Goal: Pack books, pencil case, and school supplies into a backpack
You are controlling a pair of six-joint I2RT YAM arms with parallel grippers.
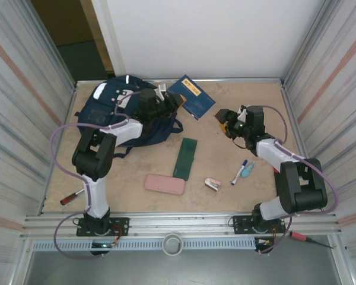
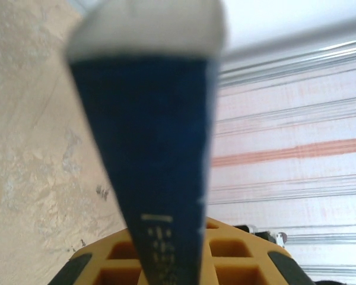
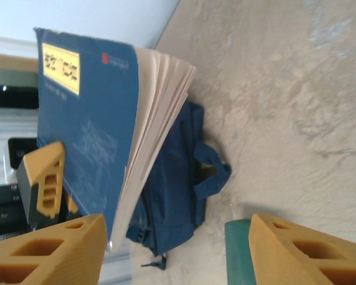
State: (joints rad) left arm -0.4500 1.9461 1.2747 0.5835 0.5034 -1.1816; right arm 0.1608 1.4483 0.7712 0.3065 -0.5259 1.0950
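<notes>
The left arm [image 1: 95, 157] and the right arm [image 1: 296, 184] have fat black joints with white tubes between them; a thin light purple cable [image 1: 53, 142] loops along each; the bases [image 1: 101, 226] are flat and black; the fingers [image 3: 53, 237] are orange-yellow blocks with square holes.

My right pincer [image 3: 178, 225] has its yellow fingers [image 3: 47, 252] spread wide apart; just beside one of them is a navy book [image 3: 89, 124], yellow label on its cover, pages fanned; the left gripper's finger [image 3: 45, 178] lies against that cover; behind sits the backpack [image 3: 178, 172]; a green box [image 3: 237, 252] lies just beside my other finger.
</notes>
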